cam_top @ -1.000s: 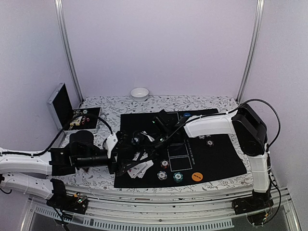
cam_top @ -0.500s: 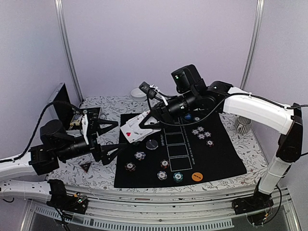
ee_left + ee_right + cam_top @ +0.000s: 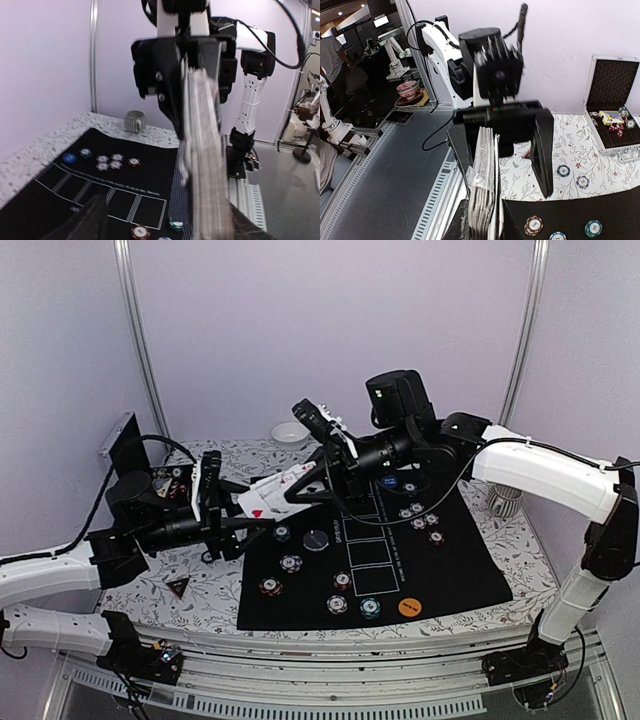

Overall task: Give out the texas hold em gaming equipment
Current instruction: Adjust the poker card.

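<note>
Playing cards (image 3: 270, 494): tilted deck hanging in air above far-left corner of black mat (image 3: 450, 560). Right gripper (image 3: 305, 489) pinching one end, jaws clamped. Left gripper (image 3: 250, 512) facing it, fingers (image 3: 542, 150) spreading wide, flanking deck, apart from it. Poker chips (image 3: 291, 563) lying on mat below.

My left arm reaches in low from the left, its end effector (image 3: 240, 518) pointing right with fingers spread wide. My right arm arches over from the right, its end effector (image 3: 305, 490) clamped on playing cards (image 3: 268, 498), meeting the left one nose to nose.
</note>
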Controlling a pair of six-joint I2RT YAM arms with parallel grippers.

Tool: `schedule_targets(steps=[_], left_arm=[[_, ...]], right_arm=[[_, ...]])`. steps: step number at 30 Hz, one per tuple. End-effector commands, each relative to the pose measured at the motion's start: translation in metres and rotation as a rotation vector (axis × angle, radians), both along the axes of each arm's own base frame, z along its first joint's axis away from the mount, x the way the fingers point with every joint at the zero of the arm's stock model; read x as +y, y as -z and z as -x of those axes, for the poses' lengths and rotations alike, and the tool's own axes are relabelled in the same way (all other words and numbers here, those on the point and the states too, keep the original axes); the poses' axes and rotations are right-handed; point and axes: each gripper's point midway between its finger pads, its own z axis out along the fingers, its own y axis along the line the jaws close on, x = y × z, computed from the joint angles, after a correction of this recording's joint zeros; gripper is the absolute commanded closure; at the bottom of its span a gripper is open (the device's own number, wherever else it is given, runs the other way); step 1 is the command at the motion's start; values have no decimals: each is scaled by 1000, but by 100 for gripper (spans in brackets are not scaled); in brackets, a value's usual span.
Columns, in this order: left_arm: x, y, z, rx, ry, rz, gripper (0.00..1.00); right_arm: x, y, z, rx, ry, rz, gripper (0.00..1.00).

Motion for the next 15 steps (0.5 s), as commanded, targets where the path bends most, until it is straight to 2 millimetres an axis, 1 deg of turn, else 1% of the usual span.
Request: schedule_targets(steps=[1, 2, 5, 7, 10, 12, 13, 15], left_arm=[[-17, -14, 11, -18, 138, 43, 39], [-18, -17, 10, -28, 139, 52, 43], [-19, -27, 14, -69, 163, 90, 44], [-18, -31, 21, -98, 191, 103, 41], [-13, -35, 25, -129, 186, 107, 34], [-10, -37, 26, -148, 175, 105, 33], [-8, -40, 26, -153, 165, 109, 34], [-7, -44, 26, -162, 156, 116, 42]], right_arm=[[-3, -37, 18, -99, -67, -140, 98], [-2, -37, 18, -100, -65, -142, 98], [1, -33, 11, -98, -33, -132, 98], [2, -30, 10, -94, -24, -120, 98], [1, -30, 11, -99, -26, -121, 98], [1, -31, 11, -99, -28, -123, 98], [2, -30, 11, -97, -30, -122, 98], [4, -29, 10, -90, -32, -119, 98]])
